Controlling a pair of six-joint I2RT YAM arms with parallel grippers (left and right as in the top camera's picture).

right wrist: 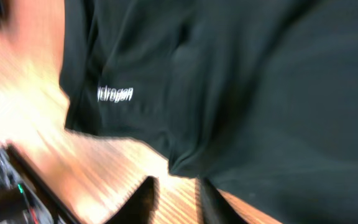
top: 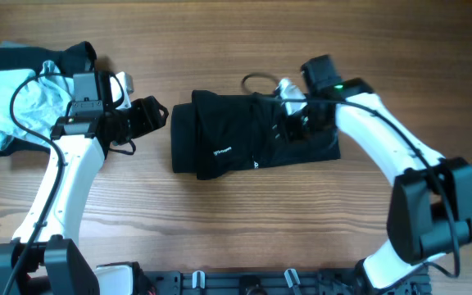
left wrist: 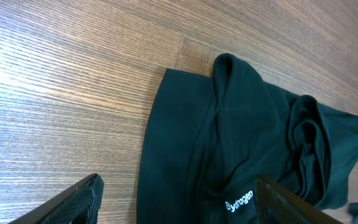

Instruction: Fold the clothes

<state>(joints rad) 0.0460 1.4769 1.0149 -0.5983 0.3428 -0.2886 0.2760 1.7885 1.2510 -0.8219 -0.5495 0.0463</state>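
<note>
From above, the black shirt (top: 220, 131) lies folded in the middle of the table (top: 244, 213). Its long way runs from left to right. A tiny white word (top: 222, 151) shows near the front edge. The left fingers (top: 150, 115) are just beside the shirt's left end and point at it. The right fingers (top: 292, 124) are over the shirt's right part, where the cloth is bunched. A pile (top: 11, 106) of black and pale cloth sits in the far left corner, well apart from the shirt. In the left wrist view, the left fingers (left wrist: 73, 202) are spread wide with nothing held. The shirt (left wrist: 229, 137) lies ahead of them with a thick fold running up its middle, and the white word (left wrist: 238, 200) is near the bottom. The right wrist view is blurry. The shirt (right wrist: 247, 81) fills most of it, and the white word (right wrist: 115, 94) is on the left. The right fingers (right wrist: 143, 199) are at the shirt's edge, but I cannot tell if they are apart or pinching cloth.
</note>
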